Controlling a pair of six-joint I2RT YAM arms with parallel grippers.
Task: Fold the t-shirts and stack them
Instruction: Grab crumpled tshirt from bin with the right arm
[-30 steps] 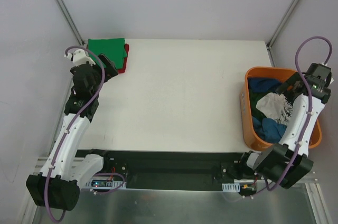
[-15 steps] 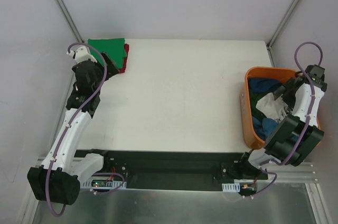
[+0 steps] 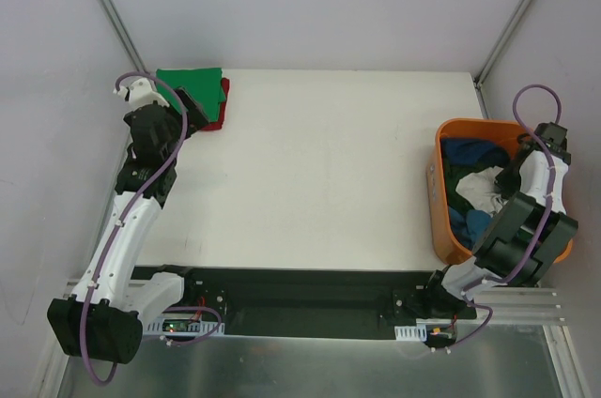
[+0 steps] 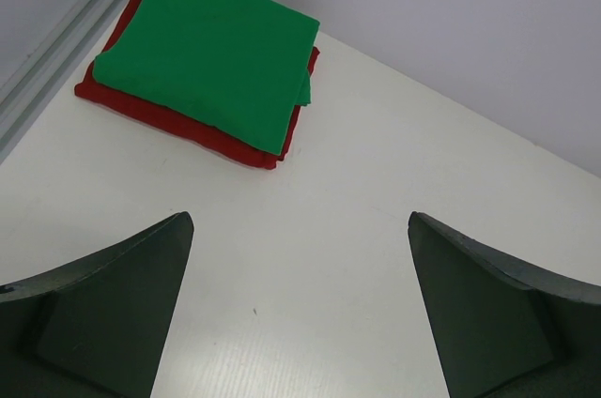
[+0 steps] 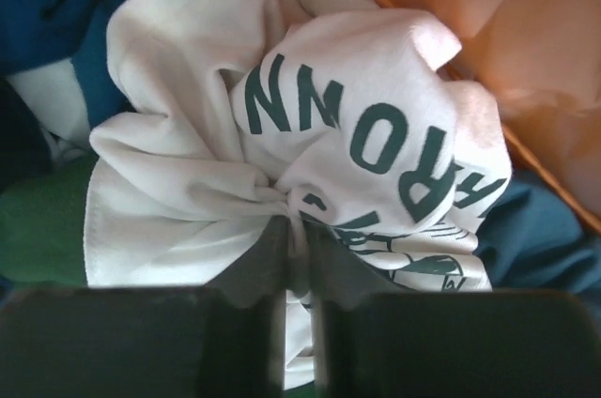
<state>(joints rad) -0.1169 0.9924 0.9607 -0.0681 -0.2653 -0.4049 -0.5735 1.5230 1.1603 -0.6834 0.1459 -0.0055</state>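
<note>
Right claw (image 5: 296,229) of mine is clenched on a bunched fold of the white t-shirt (image 5: 235,135). The cloth is gathered into creases between the two fingers at the bottom middle of the wrist view. Only that view shows the grip and the dark green lettering across the shirt. From overhead my own wrist covers the fingers, and the shirt is just a crumpled white patch inside the orange tub (image 3: 438,201).

A blue t-shirt (image 5: 56,4) lies at the upper left of the wrist view, with some dark green cloth at the lower left. The tub's orange wall slants close by on the upper right, so I have little room on that side.

The overhead view places the tub at the right edge of the surface (image 3: 329,173), near the side wall.

Left claw (image 4: 299,220) is released, fingers spread wide, hanging above the surface in the upper left corner. Just ahead of it a folded green t-shirt (image 4: 207,51) lies on a folded red t-shirt (image 4: 188,126), whose edges show beneath. The stack sits beside the metal rail at the far left corner. White surface stretches between stack and tub.
</note>
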